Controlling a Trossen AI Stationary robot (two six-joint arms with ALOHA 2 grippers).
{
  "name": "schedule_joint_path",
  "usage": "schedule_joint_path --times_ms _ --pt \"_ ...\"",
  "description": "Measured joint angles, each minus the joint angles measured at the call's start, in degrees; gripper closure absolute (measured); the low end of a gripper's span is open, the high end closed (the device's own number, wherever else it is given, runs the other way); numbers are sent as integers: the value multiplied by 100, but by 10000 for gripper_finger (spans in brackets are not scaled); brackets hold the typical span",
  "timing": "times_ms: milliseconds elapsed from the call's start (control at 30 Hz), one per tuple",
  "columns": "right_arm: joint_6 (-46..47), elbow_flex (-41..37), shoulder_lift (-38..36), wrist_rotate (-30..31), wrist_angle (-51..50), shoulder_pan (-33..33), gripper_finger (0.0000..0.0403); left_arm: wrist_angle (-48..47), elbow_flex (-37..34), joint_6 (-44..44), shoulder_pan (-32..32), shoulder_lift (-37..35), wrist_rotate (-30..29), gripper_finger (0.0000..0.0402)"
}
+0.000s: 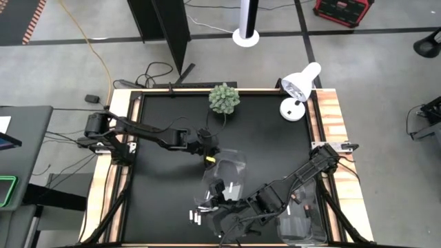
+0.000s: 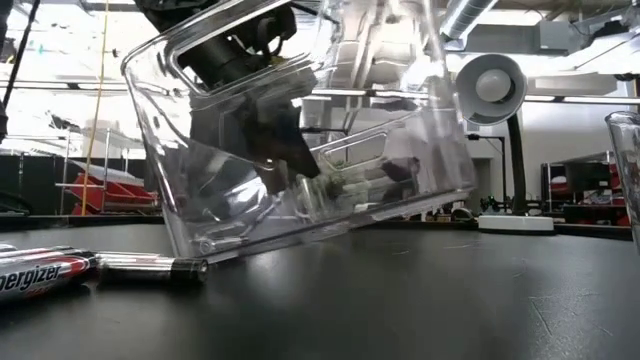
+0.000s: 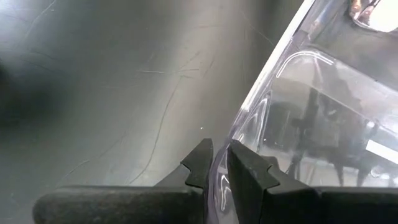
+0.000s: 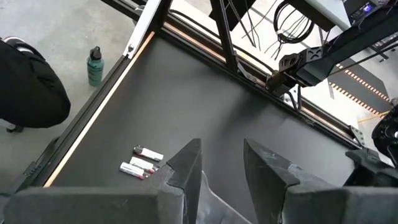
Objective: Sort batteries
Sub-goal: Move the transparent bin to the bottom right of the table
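1. Left fingers (image 3: 219, 169) pinch the clear bin's (image 2: 300, 150) rim, tilting it.
2. Right fingers (image 4: 221, 163) stand partly apart; their hold cannot be told.
3. An "Energizer" battery (image 2: 40, 277) lies on the surface (image 2: 400, 300); more batteries (image 4: 142, 162) lie beyond the right fingers.

My left gripper (image 3: 216, 163) reaches toward mid-table, fingers nearly closed. My right gripper (image 4: 221, 163) sits low near the front edge, fingers apart.

Workshop room around a black surface with a wooden rim

The grey concrete floor (image 1: 69, 62) carries dark tape lines and a yellow cable at upper left. A white desk lamp (image 1: 300, 88) and a small green plant (image 1: 224, 98) stand along the surface's (image 1: 172, 207) top edge. A green bottle (image 4: 94, 65) stands on the floor.
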Motion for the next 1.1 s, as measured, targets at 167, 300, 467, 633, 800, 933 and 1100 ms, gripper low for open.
schedule_joint_path --times_ms 167,300,467,633,800,933,1100 --pt "8 0 0 1 -5 31 271 -176 195 -11 -12 95 -2 354" --pt "62 0 0 0 -82 52 271 -170 196 -49 -14 98 -4 336" --pt "62 0 0 2 -109 51 271 -139 193 -111 -35 101 -7 295" --pt "60 0 0 2 -110 51 271 -131 193 -81 -80 101 -11 236" --pt "75 0 0 2 -140 59 271 -40 191 95 -131 33 -31 183" --pt "153 0 0 6 -264 71 271 -72 191 318 -141 -234 -28 161" --pt "217 0 0 13 -297 83 271 -351 191 621 -140 -776 -55 155"
